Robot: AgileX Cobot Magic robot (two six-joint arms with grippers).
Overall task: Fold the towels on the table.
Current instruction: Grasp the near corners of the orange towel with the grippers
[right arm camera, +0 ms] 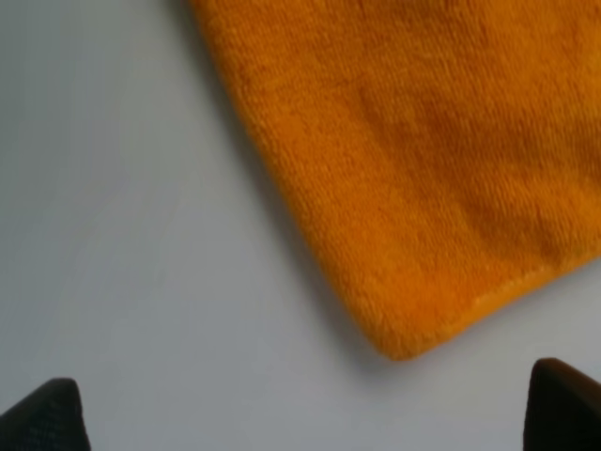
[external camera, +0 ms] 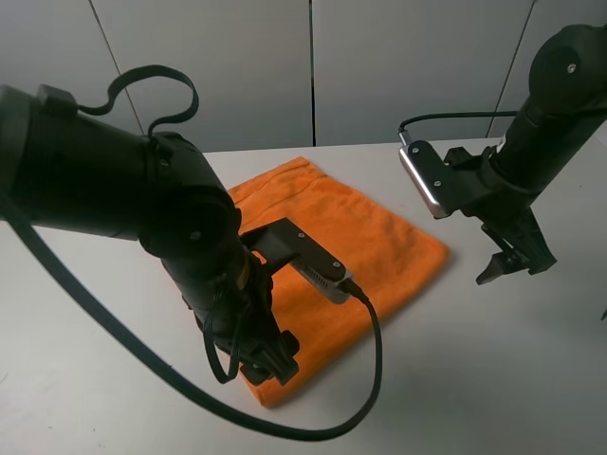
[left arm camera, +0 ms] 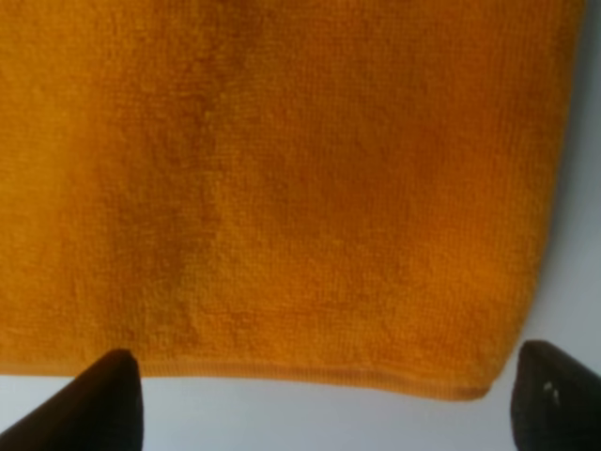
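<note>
The orange towel (external camera: 351, 242) lies flat on the white table (external camera: 493, 379), its corners pointing toward the back and the front. No white label shows. My left gripper (external camera: 270, 368) hangs over the towel's front corner. In the left wrist view the towel (left arm camera: 282, 188) fills the picture, its hem lies just beyond the gripper (left arm camera: 329, 413), and the jaws are wide open and empty. My right gripper (external camera: 517, 268) hovers over bare table to the right of the towel's right corner. The right wrist view shows that corner (right arm camera: 404, 329) ahead of the open, empty gripper (right arm camera: 305, 423).
The left arm's black body (external camera: 114, 190) and its cable (external camera: 370, 379) cover the towel's left part in the high view. A grey panelled wall (external camera: 313, 66) stands behind the table's far edge. Bare table (right arm camera: 141, 235) lies to the right of the towel.
</note>
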